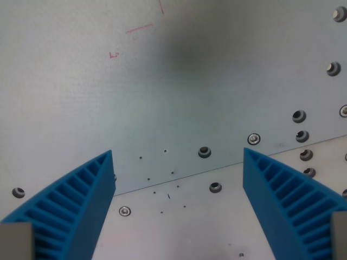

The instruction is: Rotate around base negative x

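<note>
My gripper (178,157) is open and empty, seen from the wrist view. Its two blue ribbed fingers stand wide apart, one at the wrist view's left (81,200) and one at the wrist view's right (282,195). Below them lies a flat grey metal plate (162,97). No loose object is between the fingers or anywhere on the plate.
A seam (179,177) runs slantwise across the plate between two panels. Several bolts and screw holes (204,151) dot the surface, most along the wrist view's right edge (299,116). Faint red pen marks (138,28) sit at the top left. A soft dark shadow (190,51) lies near the top centre.
</note>
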